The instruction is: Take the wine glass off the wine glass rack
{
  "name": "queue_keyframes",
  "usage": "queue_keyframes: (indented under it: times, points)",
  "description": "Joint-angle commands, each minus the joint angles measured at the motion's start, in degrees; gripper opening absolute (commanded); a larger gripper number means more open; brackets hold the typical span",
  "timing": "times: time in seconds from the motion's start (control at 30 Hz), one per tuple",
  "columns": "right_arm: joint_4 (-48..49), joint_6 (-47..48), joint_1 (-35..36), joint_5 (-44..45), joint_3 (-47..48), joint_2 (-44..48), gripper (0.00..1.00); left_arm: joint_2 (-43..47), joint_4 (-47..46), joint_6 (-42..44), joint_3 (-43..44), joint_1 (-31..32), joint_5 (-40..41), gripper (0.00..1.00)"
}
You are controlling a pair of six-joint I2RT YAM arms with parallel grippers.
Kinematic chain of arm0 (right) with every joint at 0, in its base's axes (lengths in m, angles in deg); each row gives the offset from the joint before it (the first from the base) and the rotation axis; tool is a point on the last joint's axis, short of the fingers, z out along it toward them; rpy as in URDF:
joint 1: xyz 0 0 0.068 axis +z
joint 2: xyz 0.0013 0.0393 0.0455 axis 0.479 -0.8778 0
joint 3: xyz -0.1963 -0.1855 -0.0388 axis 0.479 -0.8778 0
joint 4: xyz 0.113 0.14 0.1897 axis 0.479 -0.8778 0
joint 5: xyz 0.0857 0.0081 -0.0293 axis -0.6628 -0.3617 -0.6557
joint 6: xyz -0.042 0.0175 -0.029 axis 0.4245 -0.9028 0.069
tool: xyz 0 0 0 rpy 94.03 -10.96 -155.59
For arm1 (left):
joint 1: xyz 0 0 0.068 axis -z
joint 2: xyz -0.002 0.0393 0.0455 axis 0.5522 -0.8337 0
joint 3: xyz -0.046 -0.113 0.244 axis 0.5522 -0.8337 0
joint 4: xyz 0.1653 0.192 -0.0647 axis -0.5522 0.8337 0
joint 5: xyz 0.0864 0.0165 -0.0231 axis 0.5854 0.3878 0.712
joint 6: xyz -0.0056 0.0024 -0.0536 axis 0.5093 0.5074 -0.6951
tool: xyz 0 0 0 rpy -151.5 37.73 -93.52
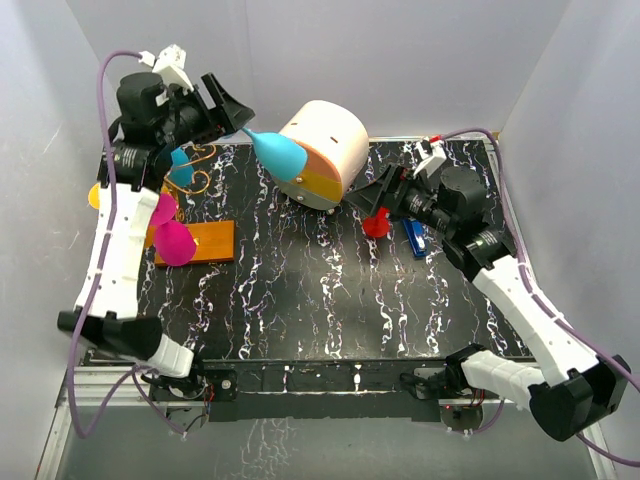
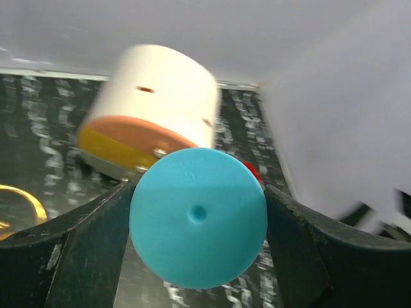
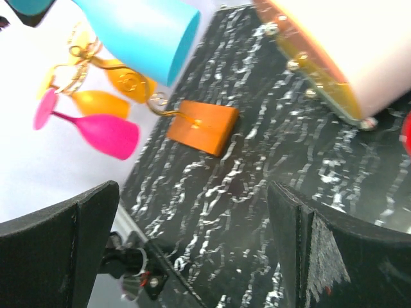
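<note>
My left gripper point(image 1: 240, 120) point(image 2: 198, 218) is shut on the round foot of a light blue wine glass point(image 1: 280, 153) point(image 2: 198, 218) and holds it in the air, level, with the bowl point(image 3: 144, 32) pointing right toward the drawer box. The wine glass rack, gold wire point(image 1: 203, 165) on an orange base block point(image 1: 203, 241) point(image 3: 202, 125), stands at the table's left. Pink glasses point(image 1: 173, 240) point(image 3: 103, 133) and orange ones point(image 3: 128, 80) still hang from it. My right gripper point(image 1: 375, 195) point(image 3: 192, 244) is open above the table's right middle with nothing between its fingers.
A white-and-orange rounded drawer box point(image 1: 325, 150) point(image 2: 154, 109) point(image 3: 340, 51) stands at the back centre, just right of the held glass. A small red object point(image 1: 377, 224) and a blue one point(image 1: 415, 238) lie under the right arm. White walls close in on the table.
</note>
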Motion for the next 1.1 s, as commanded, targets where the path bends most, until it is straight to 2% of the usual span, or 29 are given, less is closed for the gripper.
queue_keyframes:
  times: [0.0, 0.17, 0.27, 0.43, 0.5, 0.63, 0.9, 1.0, 1.07]
  points:
    - [14.51, -8.74, -0.13, -12.32, 0.54, -2.96, 0.98, 9.63, -16.32, -14.88, -11.89, -0.15, -14.33, 0.58]
    - [30.9, -21.21, 0.38, -16.76, -2.77, -5.19, 0.98, 15.06, -29.26, -27.04, -23.29, -0.24, -22.1, 0.59]
    - [42.9, -29.3, 0.98, -16.77, -5.81, -6.01, 0.98, 17.33, -35.03, -31.97, -28.47, -0.26, -23.57, 0.59]
    - [50.26, -34.23, 2.63, -13.17, -6.91, -6.83, 0.93, 20.35, -41.83, -37.8, -35.29, -0.24, -25.89, 0.59]
    - [51.93, -34.97, 3.29, -12.18, -7.11, -7.02, 0.85, 21.38, -42.13, -38.05, -36.97, -0.27, -25.73, 0.59]
    - [54.48, -38.23, 4.61, -10.12, -8.27, -7.84, 0.49, 23.65, -43.82, -39.34, -39.99, -0.24, -25.19, 0.59]
    - [56.43, -44.04, 7.05, -8.77, -10.24, -10.22, 0.15, 25.83, -44.83, -40.04, -43.69, -0.22, -25.03, 0.61]
    - [56.24, -46.68, 7.38, -7.23, -12.45, -9.75, 0.06, 26.67, -44.41, -39.43, -44.96, -0.23, -25.07, 0.7]
    - [56.22, -47.62, 7.39, -6.87, -13.43, -9.34, 0.01, 27.03, -42.99, -37.92, -45.24, -0.24, -25.56, 0.83]
